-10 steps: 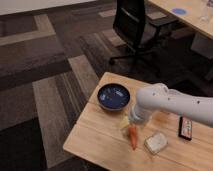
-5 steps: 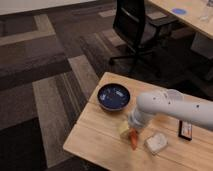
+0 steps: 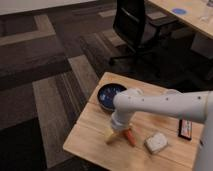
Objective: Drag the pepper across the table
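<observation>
The pepper (image 3: 129, 136) is a slim orange vegetable lying on the light wooden table (image 3: 90, 140), near its front edge. Only its lower part shows; the rest is under my gripper. My gripper (image 3: 116, 135) hangs from the white arm (image 3: 160, 106) that reaches in from the right, and it is down at the table top, right at the pepper's left side. The blue bowl (image 3: 107, 93) stands just behind the gripper, partly covered by the arm.
A pale, sponge-like block (image 3: 155, 142) lies right of the pepper. A dark flat packet (image 3: 185, 128) lies at the table's right side. A black office chair (image 3: 134, 27) stands behind the table, and a larger desk with a blue disc (image 3: 178, 10) is at the back right.
The arm has swung left and forward, now covering the bowl's right rim. The gripper has come down against the pepper. The pepper has turned, its upper end swinging left.
</observation>
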`<action>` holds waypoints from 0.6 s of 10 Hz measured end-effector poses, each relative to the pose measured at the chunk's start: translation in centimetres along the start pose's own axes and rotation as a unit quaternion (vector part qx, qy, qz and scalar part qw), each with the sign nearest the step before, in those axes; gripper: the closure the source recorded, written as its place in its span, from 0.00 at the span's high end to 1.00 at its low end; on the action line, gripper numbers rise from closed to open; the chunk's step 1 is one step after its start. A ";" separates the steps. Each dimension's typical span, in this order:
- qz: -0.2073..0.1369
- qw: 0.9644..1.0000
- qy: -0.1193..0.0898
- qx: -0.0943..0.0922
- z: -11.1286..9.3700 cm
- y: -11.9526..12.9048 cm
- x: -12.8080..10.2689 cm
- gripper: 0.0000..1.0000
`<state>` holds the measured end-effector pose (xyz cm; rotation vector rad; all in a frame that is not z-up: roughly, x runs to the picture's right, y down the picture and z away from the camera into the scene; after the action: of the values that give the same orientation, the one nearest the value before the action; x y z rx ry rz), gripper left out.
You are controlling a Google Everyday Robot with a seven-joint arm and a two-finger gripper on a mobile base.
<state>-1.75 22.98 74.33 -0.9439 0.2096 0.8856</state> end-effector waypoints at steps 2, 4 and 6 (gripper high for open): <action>-0.118 0.993 0.010 -0.021 -0.7 7.5 -6.1 0.65; -0.181 0.983 -0.006 -0.017 -3.7 11.0 -10.8 0.65; -0.193 0.981 -0.028 -0.003 -6.9 10.7 -13.2 0.65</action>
<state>-16.67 13.12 70.50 -0.9251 -0.0256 0.5537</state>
